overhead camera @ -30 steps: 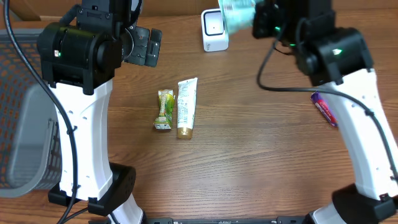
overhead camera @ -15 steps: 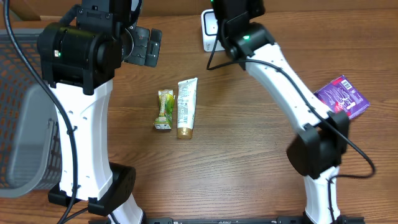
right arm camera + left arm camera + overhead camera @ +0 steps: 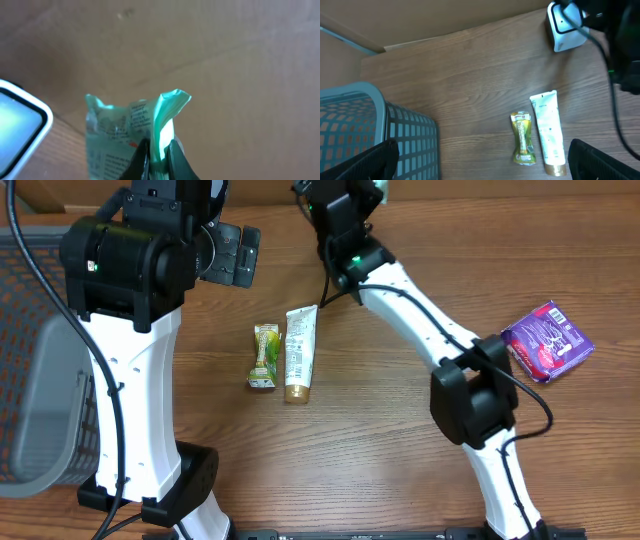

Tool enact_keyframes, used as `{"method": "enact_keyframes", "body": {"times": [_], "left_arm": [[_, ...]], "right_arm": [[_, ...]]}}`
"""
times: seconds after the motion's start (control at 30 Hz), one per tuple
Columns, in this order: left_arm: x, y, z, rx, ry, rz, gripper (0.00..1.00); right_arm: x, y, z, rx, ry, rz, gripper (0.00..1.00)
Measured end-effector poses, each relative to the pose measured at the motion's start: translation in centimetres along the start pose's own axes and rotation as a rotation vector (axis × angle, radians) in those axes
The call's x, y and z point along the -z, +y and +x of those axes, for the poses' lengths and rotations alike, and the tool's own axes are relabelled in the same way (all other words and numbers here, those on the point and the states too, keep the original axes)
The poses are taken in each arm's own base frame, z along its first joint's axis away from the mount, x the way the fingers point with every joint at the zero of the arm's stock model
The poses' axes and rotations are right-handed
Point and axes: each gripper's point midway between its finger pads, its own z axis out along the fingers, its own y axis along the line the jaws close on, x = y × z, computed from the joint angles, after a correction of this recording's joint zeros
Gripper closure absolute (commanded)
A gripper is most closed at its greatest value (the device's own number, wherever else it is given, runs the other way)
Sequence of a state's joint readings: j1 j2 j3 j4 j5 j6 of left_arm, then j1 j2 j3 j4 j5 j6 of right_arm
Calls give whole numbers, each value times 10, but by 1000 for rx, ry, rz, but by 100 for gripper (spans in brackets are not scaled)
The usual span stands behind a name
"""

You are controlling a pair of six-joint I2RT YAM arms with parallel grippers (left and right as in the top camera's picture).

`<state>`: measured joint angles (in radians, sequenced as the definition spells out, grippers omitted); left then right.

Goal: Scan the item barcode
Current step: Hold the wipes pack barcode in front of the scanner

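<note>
My right gripper (image 3: 157, 156) is shut on the folded edge of a pale green packet (image 3: 112, 135) with small print, held up in front of the brown back wall. The white barcode scanner (image 3: 20, 125) shows at the left edge of the right wrist view, left of the packet. In the left wrist view the scanner (image 3: 564, 24) stands at the table's back, partly behind the dark right arm. Overhead, the right arm (image 3: 400, 285) reaches to the back middle and hides the scanner. My left gripper (image 3: 485, 170) hangs open high above the table, holding nothing.
A green snack packet (image 3: 265, 356) and a white tube (image 3: 299, 353) lie side by side mid-table. A purple packet (image 3: 547, 340) lies at the right. A grey mesh basket (image 3: 40, 410) stands at the left edge.
The right arm has swung left along the back of the table with the green packet, now covering the scanner overhead. The purple packet came fully into view. The left arm has not moved.
</note>
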<state>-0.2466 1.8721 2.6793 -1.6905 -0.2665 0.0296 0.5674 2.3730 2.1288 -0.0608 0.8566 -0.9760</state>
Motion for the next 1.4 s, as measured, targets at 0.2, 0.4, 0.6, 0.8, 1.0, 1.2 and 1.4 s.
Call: {"method": "enact_keyframes", "body": {"times": [0.2, 0.4, 0.6, 0.8, 1.0, 1.2, 1.4], "left_arm": [[0, 0, 0, 0, 0, 0, 0], [0, 0, 0, 0, 0, 0, 0], [0, 0, 0, 0, 0, 0, 0], [0, 0, 0, 0, 0, 0, 0], [0, 0, 0, 0, 0, 0, 0], [0, 0, 0, 0, 0, 0, 0], [0, 0, 0, 0, 0, 0, 0]], "right_arm": [[-13, 23, -3, 96, -32, 35, 96], [-24, 62, 12, 245, -6, 6, 96], [-28, 77, 16, 278, -6, -4, 96], [-28, 76, 16, 279, -8, 0, 96], [-27, 69, 11, 248, -17, 29, 96], [-11, 47, -9, 122, -39, 141, 96], [19, 86, -24, 223, -44, 57, 96]]}}
